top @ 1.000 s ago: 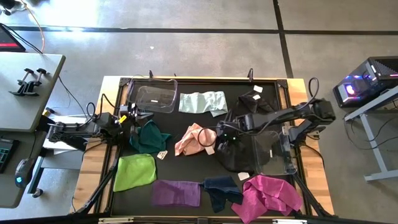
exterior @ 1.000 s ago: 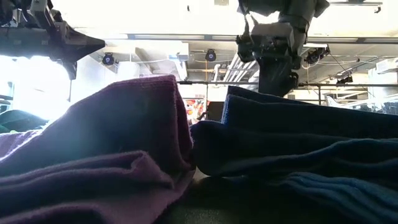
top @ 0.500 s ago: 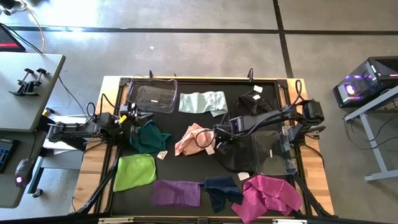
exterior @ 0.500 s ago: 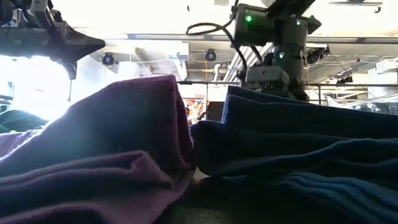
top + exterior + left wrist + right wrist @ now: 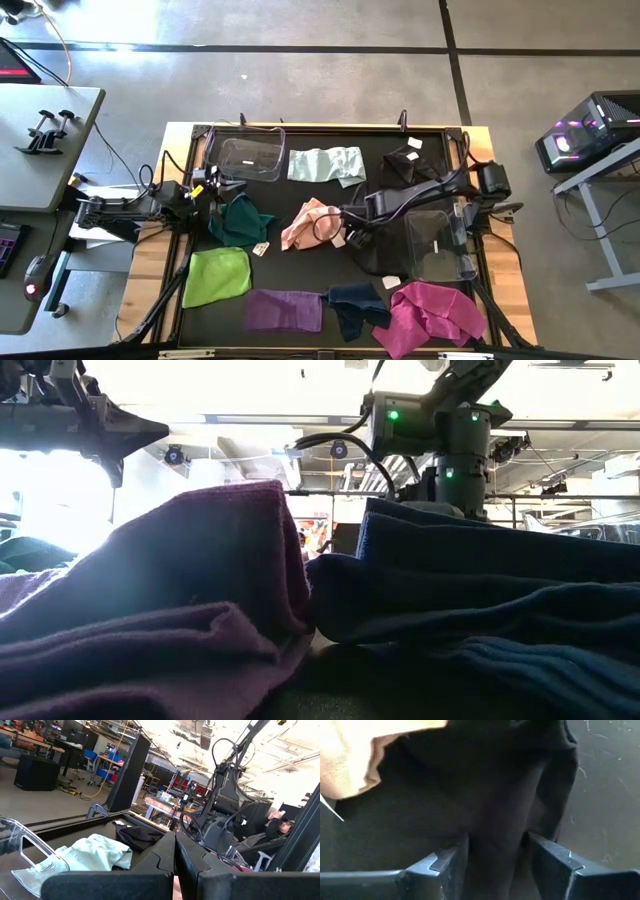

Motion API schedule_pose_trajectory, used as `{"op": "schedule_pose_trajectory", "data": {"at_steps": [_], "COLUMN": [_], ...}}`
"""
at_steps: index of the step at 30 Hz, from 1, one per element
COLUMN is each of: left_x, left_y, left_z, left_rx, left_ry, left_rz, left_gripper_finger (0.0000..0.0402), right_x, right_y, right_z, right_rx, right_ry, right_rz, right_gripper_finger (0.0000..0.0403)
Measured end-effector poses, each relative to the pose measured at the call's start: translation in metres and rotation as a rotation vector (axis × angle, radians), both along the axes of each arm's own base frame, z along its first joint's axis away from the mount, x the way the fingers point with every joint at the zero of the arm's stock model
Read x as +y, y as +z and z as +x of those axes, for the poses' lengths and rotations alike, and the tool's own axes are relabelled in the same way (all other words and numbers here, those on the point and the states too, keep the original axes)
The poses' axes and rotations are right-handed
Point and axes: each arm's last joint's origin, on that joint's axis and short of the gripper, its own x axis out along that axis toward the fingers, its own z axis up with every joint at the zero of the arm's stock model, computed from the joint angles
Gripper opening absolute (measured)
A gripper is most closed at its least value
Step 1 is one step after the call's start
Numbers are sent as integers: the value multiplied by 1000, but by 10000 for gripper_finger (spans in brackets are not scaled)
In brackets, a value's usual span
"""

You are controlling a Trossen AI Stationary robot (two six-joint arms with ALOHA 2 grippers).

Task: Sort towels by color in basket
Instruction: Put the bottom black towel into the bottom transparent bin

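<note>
Towels lie spread on the black table: mint (image 5: 325,163), peach-pink (image 5: 308,222), dark teal (image 5: 238,218), lime green (image 5: 217,275), purple (image 5: 283,310), navy (image 5: 352,303), magenta (image 5: 430,315), and a black one (image 5: 385,258) at mid-right. My right gripper (image 5: 355,238) points down at that black towel's left part, next to the peach-pink towel (image 5: 350,755). It is open (image 5: 497,865), with a ridge of black cloth (image 5: 495,795) between its fingers. My left gripper (image 5: 205,190) waits shut (image 5: 175,865) at the table's left edge. My right gripper comes at the black towel from above, pointing down, near the edge that faces the peach-pink towel. Its two fingers (image 5: 445,865) stand on either side of a raised fold (image 5: 497,835) of the cloth. Whether they touch that fold, I cannot tell. The towel lies on the table.
One clear plastic basket (image 5: 248,157) stands at the far left, another (image 5: 440,245) at the right beside the black towel. A second black cloth (image 5: 405,165) lies at the far right. In the low view the purple (image 5: 200,580) and navy (image 5: 480,590) towels hide the table behind them.
My right gripper has come down onto the black towel and shifted slightly toward the table's left, its wrist rolling a little. The towels lie as before.
</note>
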Motion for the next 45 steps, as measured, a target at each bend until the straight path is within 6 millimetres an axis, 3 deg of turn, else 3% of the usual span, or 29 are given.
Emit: {"op": "schedule_pose_trajectory", "data": {"at_steps": [9, 18, 23, 32, 42, 45], "left_x": [0, 0, 0, 0, 1, 1], "left_y": [0, 0, 0, 0, 0, 0], "left_z": [0, 0, 0, 0, 0, 0], "left_rx": [3, 3, 4, 4, -2, -5], "left_ry": [0, 0, 0, 3, 19, 19], "left_rz": [0, 0, 0, -1, -3, -3], "left_gripper_finger": [1, 1, 1, 1, 1, 1], "right_x": [13, 27, 37, 54, 65, 69], "right_y": [-5, -4, 7, 58, 123, 151], "right_z": [0, -2, -8, -27, -73, -87], "right_rx": [1, -12, -38, -204, -401, -496], "right_ry": [14, 24, -24, -80, -126, -116], "right_rz": [-61, -100, -80, -81, -63, -115], "right_gripper_finger": [127, 15, 20, 10, 6, 6]}}
